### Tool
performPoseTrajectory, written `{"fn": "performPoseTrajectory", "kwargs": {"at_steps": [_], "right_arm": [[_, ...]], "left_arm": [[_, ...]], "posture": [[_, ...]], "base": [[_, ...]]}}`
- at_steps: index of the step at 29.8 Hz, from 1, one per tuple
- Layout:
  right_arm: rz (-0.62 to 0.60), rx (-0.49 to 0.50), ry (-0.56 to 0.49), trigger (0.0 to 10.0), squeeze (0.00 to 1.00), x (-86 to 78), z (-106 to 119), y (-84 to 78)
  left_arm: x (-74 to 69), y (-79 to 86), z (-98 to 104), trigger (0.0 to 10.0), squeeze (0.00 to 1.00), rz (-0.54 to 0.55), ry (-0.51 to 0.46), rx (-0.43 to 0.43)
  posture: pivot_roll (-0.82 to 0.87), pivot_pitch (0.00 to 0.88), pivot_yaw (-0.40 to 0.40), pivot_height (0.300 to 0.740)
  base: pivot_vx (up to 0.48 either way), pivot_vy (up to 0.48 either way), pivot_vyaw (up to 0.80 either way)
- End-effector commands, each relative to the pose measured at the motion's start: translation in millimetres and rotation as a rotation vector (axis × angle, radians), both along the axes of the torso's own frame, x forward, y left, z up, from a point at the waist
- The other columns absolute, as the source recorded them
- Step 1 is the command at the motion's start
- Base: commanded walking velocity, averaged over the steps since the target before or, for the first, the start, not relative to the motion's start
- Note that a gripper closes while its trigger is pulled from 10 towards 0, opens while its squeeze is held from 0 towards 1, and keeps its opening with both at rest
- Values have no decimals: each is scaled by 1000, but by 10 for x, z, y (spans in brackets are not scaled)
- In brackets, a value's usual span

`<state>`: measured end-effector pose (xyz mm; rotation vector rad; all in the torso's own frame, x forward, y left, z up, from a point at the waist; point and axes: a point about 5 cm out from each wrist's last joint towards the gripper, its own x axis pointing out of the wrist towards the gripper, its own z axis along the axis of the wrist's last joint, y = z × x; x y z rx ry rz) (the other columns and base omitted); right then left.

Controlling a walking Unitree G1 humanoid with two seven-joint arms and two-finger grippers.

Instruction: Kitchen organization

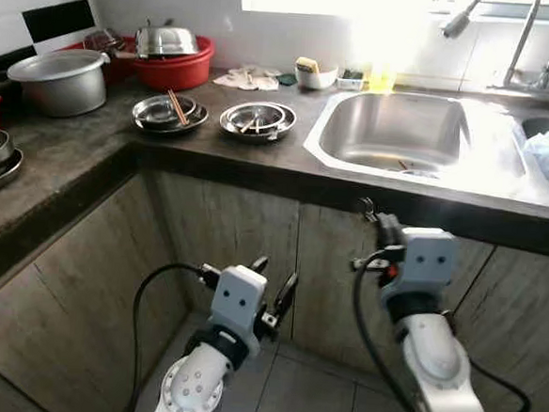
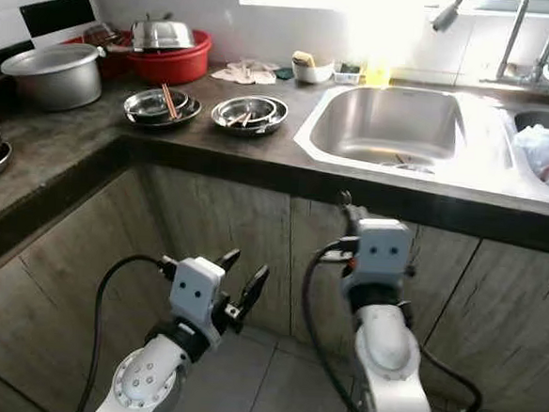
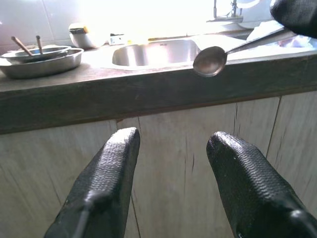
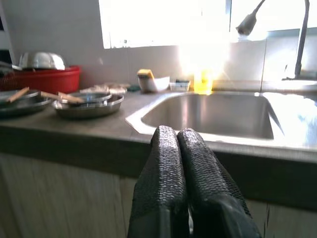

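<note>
Steel spoon (image 3: pixel 210 60) is pinched in the right gripper (image 4: pixel 181 136), whose fingers press together just below the counter (image 1: pixel 259 153) edge. Left gripper (image 1: pixel 274 281) hangs spread and empty by the cabinet (image 1: pixel 216 230). Judged step: carrying the spoon to the sink (image 1: pixel 402 130) or dishes (image 1: pixel 257 118). Next it must rise over the overhanging edge; room above looks open.
</note>
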<state>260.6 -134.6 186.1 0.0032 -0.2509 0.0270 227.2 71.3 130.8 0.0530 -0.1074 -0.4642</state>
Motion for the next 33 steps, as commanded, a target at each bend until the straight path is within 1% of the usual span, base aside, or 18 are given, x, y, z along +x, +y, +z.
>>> {"fn": "performPoseTrajectory", "kwargs": {"at_steps": [1,5,11,15,19,24,33], "right_arm": [[27,19,-58,10000,0,6,136,52],[26,43,-115,10000,0,55,300,13],[34,51,-148,10000,0,86,399,2],[41,50,-147,10000,0,100,404,5],[47,47,-141,10000,0,110,395,6],[52,46,-135,10000,0,117,388,7],[60,40,-127,10000,0,124,369,11]], "left_arm": [[3,36,5,10000,0,9,-11,22],[7,34,12,10000,0,11,-13,19],[9,33,15,10000,0,13,-14,15],[30,61,11,10000,0,47,6,-16],[37,76,15,10000,0,53,-3,0],[44,71,40,10000,0,52,-14,-8],[52,68,46,10000,0,45,-19,-9]], "posture": [[29,21,34,740],[26,21,31,740],[27,23,30,740],[28,22,29,740],[31,21,26,740],[31,20,24,740],[29,12,25,740]], "base": [[0,-416,0],[262,-397,0],[312,-361,0],[312,-80,0],[0,0,0],[0,0,0],[371,0,0]]}}
